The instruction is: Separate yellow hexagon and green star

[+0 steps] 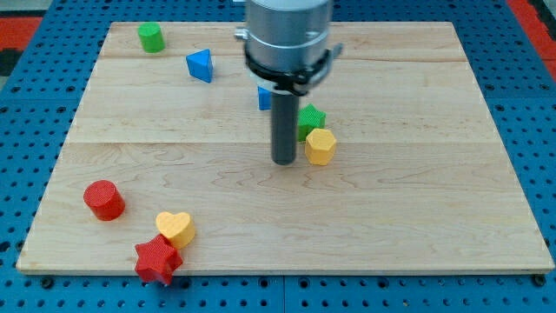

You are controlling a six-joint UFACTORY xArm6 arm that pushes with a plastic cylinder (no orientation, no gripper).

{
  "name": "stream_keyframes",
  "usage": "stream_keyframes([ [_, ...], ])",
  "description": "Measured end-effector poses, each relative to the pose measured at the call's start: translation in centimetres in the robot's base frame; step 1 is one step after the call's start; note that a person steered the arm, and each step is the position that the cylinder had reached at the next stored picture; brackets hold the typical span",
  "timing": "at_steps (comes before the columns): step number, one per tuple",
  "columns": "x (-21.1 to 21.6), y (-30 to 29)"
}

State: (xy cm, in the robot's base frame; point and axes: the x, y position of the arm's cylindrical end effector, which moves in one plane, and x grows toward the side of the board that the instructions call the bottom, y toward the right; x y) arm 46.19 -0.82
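Note:
A yellow hexagon (320, 146) lies near the middle of the wooden board (417, 200). A green star (310, 119) sits just above it, touching it, and is partly hidden by my rod. My tip (284, 162) rests on the board just left of the yellow hexagon, almost touching it.
A blue block (263, 97) is partly hidden behind the rod. A blue triangle (201, 66) and a green cylinder (151, 37) lie at the top left. A red cylinder (104, 199), a yellow heart (175, 228) and a red star (157, 259) lie at the bottom left.

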Motion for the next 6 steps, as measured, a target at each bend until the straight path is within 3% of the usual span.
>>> stream_keyframes([
  [1, -1.6, 0.1],
  [3, -2.0, 8.0],
  [4, -1.6, 8.1],
  [6, -2.3, -8.3],
])
